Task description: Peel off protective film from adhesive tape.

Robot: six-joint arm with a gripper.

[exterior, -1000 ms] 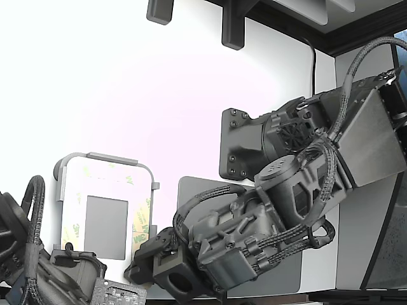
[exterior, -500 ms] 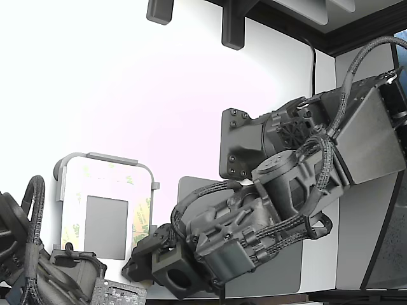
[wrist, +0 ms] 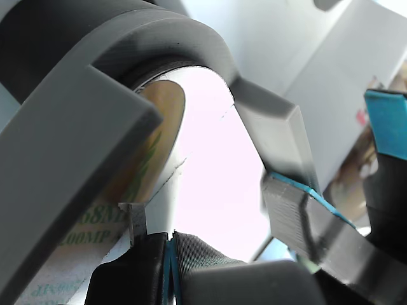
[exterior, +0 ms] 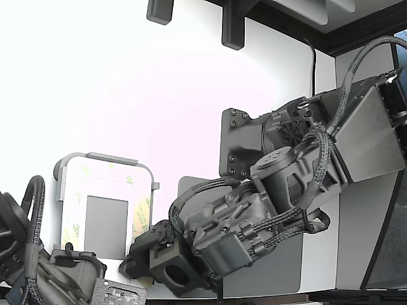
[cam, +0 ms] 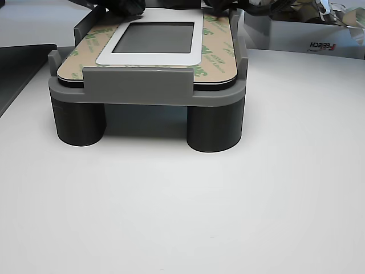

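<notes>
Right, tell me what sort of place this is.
Probably a lab or assembly test bench: a white table holds a grey plastic fixture cradling a panel edged with 3M-printed protective film, and a cabled robot arm reaches in with its gripper.

A white tabletop (cam: 182, 217) was seen throughout, washed out by strong light in the exterior view. A dark ledge (exterior: 356, 28) was seen along the far edge, with a black cable (exterior: 313, 60) hung below it. A box (cam: 308, 37) with printed lettering was placed on the table's far side.
</notes>
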